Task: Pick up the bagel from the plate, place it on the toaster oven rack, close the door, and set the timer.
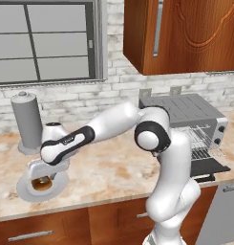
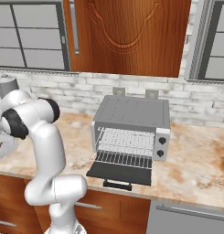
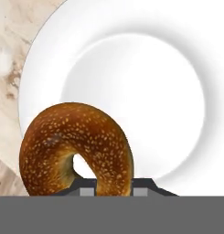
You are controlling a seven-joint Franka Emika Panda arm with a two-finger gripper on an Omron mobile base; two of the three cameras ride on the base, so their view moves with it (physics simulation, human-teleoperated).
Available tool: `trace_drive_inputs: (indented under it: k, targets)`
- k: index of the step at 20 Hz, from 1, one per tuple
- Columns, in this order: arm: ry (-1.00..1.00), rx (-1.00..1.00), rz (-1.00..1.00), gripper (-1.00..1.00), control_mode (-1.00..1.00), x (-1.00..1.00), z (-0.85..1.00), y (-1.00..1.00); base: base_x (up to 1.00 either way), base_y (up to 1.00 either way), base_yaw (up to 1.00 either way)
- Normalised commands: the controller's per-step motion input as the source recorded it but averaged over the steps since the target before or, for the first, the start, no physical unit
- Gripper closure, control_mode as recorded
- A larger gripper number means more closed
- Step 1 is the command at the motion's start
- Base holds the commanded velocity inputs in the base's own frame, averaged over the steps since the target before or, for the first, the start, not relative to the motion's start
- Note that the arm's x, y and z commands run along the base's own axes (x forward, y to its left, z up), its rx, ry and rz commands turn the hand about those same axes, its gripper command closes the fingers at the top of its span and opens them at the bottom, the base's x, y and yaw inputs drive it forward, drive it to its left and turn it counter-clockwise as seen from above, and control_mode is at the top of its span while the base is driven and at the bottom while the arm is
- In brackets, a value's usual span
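Gripper pinching the bagel over the plate

The gripper (image 3: 114, 186) pinched one side of the seeded, glossy brown bagel (image 3: 72, 146), its fingertips (image 3: 88, 187) flanking the ring. Beneath lay the smooth round plate (image 3: 177, 55), near the marbled counter (image 1: 113, 167) edge. Far to its right, the toaster oven rack (image 2: 127, 139) showed above the lowered door (image 2: 119, 172).

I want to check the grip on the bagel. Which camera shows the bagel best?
The hand view: the bagel is held close up above the plate, its right side pinched between the hand's fingertips. In the left base view most of it shows below the hand. The right base view catches a brown sliver at the left edge.
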Motion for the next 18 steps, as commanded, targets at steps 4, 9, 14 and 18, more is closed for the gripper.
trace_drive_inputs:
  k: [4, 9, 14, 18]
  targets:
    - [-0.07, 0.06, 0.0, 1.0, -1.0, 0.0, 0.79, -0.29, 0.0, 0.0, 0.0]
    - [-0.04, 0.0, -0.02, 1.0, -1.0, -0.13, 0.45, -0.68, 0.0, 0.0, 0.0]
    - [-0.07, -0.01, -0.03, 1.0, -1.0, -0.34, 0.41, -0.71, 0.0, 0.0, 0.0]
    - [-0.15, -0.02, -0.08, 1.0, -1.0, -0.26, 0.3, -0.82, 0.0, 0.0, 0.0]
